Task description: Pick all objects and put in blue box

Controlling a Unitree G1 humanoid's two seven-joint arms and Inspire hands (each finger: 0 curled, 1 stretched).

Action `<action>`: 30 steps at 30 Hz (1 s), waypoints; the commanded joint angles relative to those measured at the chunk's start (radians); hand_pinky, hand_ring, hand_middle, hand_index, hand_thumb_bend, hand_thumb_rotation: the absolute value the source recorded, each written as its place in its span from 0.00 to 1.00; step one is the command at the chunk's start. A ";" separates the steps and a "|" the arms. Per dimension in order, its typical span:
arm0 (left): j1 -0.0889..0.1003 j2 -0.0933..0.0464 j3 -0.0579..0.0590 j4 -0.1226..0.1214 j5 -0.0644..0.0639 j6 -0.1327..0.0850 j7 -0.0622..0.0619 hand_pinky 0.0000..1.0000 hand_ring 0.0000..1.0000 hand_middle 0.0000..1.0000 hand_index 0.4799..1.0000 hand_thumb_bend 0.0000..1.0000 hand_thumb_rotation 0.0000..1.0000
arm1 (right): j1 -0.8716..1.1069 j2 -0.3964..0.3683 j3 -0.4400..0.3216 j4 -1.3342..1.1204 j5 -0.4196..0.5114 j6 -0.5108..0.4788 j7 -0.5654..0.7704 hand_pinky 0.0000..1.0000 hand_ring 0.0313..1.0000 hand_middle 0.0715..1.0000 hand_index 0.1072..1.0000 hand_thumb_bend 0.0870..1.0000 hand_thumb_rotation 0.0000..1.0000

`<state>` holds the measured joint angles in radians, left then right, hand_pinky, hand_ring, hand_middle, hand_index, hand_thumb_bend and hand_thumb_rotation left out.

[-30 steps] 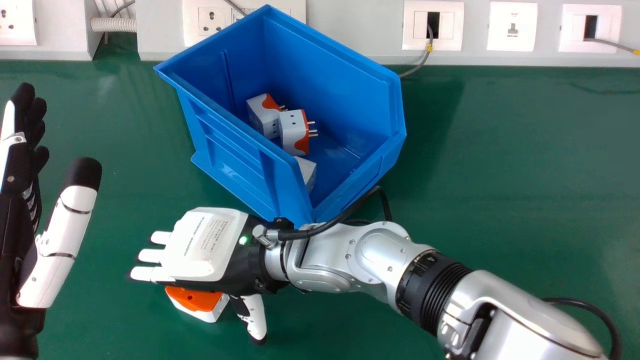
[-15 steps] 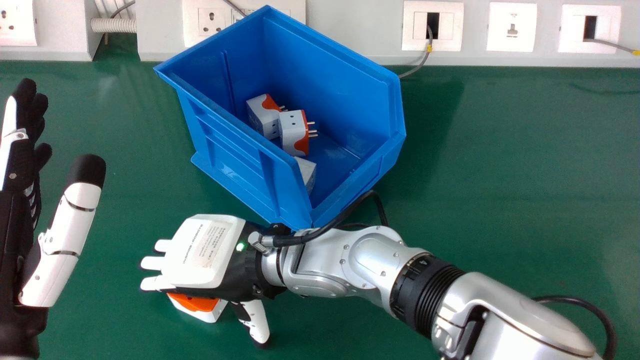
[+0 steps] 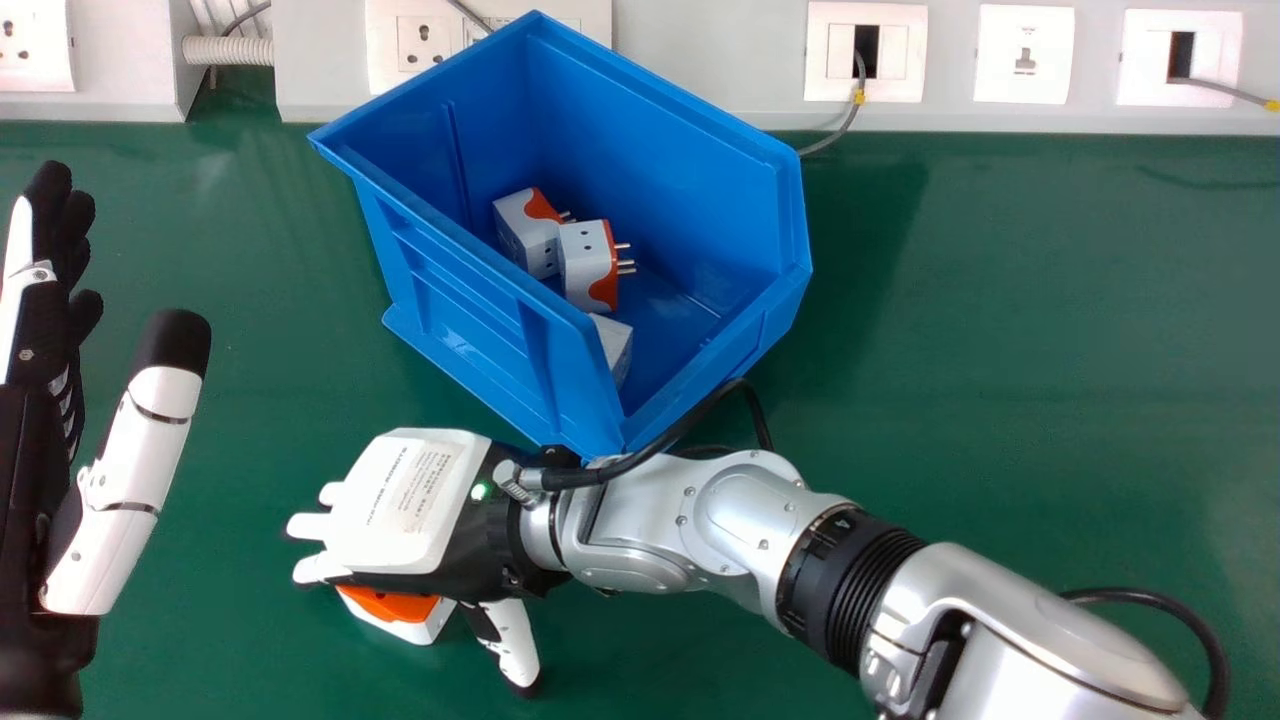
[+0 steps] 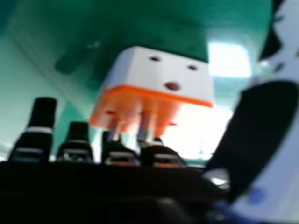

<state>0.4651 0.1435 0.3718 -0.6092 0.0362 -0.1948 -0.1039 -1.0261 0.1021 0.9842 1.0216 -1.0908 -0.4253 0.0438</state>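
Two orange-and-white plug adapters (image 3: 588, 265) and a partly hidden white piece (image 3: 612, 345) lay inside the blue box (image 3: 455, 310), upper centre of the frame. One more adapter (image 3: 397, 607), lower left, remained to be boxed; it sat under the right hand (image 3: 400, 500), whose relaxed fingers and thumb had not closed round it. The left hand (image 3: 130, 470) was open at the left edge. The box's lowest corner crowded the right wrist, so lifting probably needed care; green tabletop (image 3: 1040, 350) stretched rightward.

Green table (image 3: 1000, 350) with blue box (image 3: 465, 325), plug adapter (image 3: 398, 606)
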 commanded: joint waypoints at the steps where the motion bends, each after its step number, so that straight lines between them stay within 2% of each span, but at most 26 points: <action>1: 0.000 0.003 0.009 -0.029 -0.007 -0.005 0.008 0.98 1.00 1.00 1.00 0.56 0.89 | 0.004 0.011 -0.003 0.005 0.019 -0.005 0.010 0.79 0.94 0.98 0.88 0.99 0.23; 11: -0.003 0.000 0.007 -0.038 -0.001 0.010 0.010 0.96 1.00 0.99 1.00 0.55 0.89 | 0.025 0.003 -0.017 -0.006 0.044 0.006 0.005 0.74 0.90 0.93 0.83 0.98 0.21; 14: -0.002 0.001 0.008 -0.042 -0.001 0.014 0.009 0.96 1.00 0.99 1.00 0.55 0.89 | 0.022 0.003 -0.013 -0.013 0.039 0.008 0.009 0.69 0.84 0.86 0.77 0.96 0.18; 15: -0.002 0.001 0.008 -0.042 0.000 0.014 0.009 0.96 1.00 0.99 1.00 0.55 0.89 | 0.016 0.002 -0.011 -0.013 0.036 0.005 0.010 0.66 0.81 0.83 0.74 0.90 0.13; 16: -0.002 0.001 0.008 -0.041 0.000 0.012 0.009 0.96 1.00 0.99 1.00 0.55 0.89 | 0.011 0.003 -0.010 -0.011 0.035 0.002 0.011 0.66 0.81 0.83 0.74 0.90 0.13; 18: -0.001 0.002 0.009 -0.039 0.001 0.009 0.008 0.96 1.00 0.99 1.00 0.55 0.88 | 0.009 0.002 -0.011 -0.013 0.036 -0.001 0.009 0.63 0.78 0.79 0.70 0.79 0.08; 21: 0.000 0.002 0.010 -0.035 0.001 0.006 0.008 0.96 1.00 0.99 1.00 0.55 0.88 | 0.011 0.004 -0.006 -0.007 0.034 -0.007 -0.014 0.61 0.76 0.77 0.69 0.74 0.07; 22: 0.000 0.002 0.011 -0.034 0.001 0.005 0.008 0.96 1.00 0.99 1.00 0.55 0.88 | 0.011 0.007 -0.008 0.000 0.037 -0.009 -0.016 0.59 0.74 0.74 0.64 0.69 0.08; 24: 0.002 0.002 0.012 -0.037 0.000 0.007 0.008 0.96 1.00 0.99 1.00 0.55 0.88 | 0.014 0.009 -0.016 0.010 0.052 -0.022 -0.020 0.59 0.74 0.74 0.64 0.69 0.08; 26: 0.003 0.002 0.012 -0.039 0.000 0.008 0.008 0.96 1.00 0.99 1.00 0.55 0.88 | 0.017 0.009 -0.022 0.013 0.063 -0.030 -0.027 0.43 0.51 0.62 0.55 0.61 0.05; 27: 0.002 0.002 0.013 -0.038 -0.001 0.009 0.007 0.96 1.00 0.99 1.00 0.55 0.88 | 0.018 0.009 -0.025 0.013 0.068 -0.030 -0.026 0.43 0.51 0.62 0.55 0.61 0.05; 28: 0.002 0.002 0.013 -0.039 -0.002 0.009 0.007 0.96 1.00 0.99 1.00 0.56 0.88 | 0.020 0.009 -0.028 0.010 0.074 -0.029 -0.026 0.35 0.42 0.58 0.53 0.59 0.04; 30: 0.002 0.002 0.012 -0.044 -0.002 0.013 0.007 0.96 1.00 0.99 1.00 0.56 0.88 | 0.025 0.005 -0.029 0.000 0.074 -0.023 -0.042 0.24 0.28 0.39 0.48 0.55 0.07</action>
<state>0.4660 0.1411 0.3751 -0.6193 0.0369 -0.1729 -0.1039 -1.0064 0.1088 0.9614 1.0265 -1.0267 -0.4453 0.0116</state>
